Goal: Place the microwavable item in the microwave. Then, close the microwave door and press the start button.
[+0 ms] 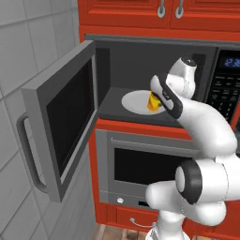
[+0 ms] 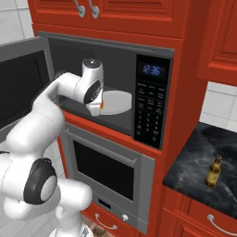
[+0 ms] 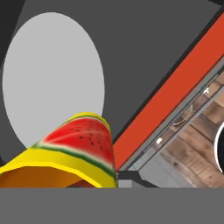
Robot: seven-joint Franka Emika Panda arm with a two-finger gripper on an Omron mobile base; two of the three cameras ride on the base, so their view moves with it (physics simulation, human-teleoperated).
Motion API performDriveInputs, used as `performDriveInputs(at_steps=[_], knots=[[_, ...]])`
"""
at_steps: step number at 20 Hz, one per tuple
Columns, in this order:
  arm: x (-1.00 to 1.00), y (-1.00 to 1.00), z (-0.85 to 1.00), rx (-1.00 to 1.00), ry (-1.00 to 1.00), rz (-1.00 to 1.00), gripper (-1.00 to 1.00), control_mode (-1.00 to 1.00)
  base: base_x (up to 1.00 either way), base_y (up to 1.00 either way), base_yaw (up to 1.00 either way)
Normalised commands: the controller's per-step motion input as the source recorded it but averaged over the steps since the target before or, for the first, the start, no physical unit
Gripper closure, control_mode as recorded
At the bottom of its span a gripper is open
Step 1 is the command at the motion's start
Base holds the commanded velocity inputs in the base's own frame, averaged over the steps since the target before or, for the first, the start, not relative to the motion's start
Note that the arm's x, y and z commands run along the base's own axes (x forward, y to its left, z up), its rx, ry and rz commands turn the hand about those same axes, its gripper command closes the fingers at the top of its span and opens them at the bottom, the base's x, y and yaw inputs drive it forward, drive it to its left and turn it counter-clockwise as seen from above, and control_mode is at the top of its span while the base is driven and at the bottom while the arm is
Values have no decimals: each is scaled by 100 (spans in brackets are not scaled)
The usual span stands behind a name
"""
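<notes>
The microwave (image 1: 140, 61) stands open, its door (image 1: 61, 117) swung out to the left with the bar handle (image 1: 26, 150) toward me. My gripper (image 1: 157, 96) reaches into the cavity and is shut on the yellow cup (image 1: 153, 103), which carries a red watermelon mark (image 3: 81, 138). The cup (image 2: 102, 107) hangs over the front part of the white turntable plate (image 1: 133, 101), and I cannot tell whether it touches. The hand view has the cup (image 3: 65, 162) at the bottom, hiding the fingertips, with the plate (image 3: 52, 74) beyond. The keypad (image 2: 150, 109) and blue clock (image 2: 152, 70) sit on the right.
A grey oven (image 2: 111, 171) with a dark window sits below the microwave. A brown bottle (image 2: 213, 171) stands on the dark counter (image 2: 194, 162) to the right. Red cabinets (image 2: 115, 14) are above, and a tiled wall (image 1: 28, 47) lies behind the open door.
</notes>
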Motion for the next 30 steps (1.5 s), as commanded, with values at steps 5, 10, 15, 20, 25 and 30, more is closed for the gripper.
performDriveInputs(at_steps=[5,10,15,20,25,30], knots=[[41,0,-34,2,8,0,100,-100,0,0,0],[34,0,-22,1,0,0,100,-100,0,0,0],[35,-1,-19,1,0,0,100,-100,0,0,0],[33,-5,-14,0,0,1,100,-100,0,0,0],[28,-6,-18,0,0,2,-100,-100,0,0,0],[-4,-1,-8,0,-5,3,-100,-100,0,0,0]])
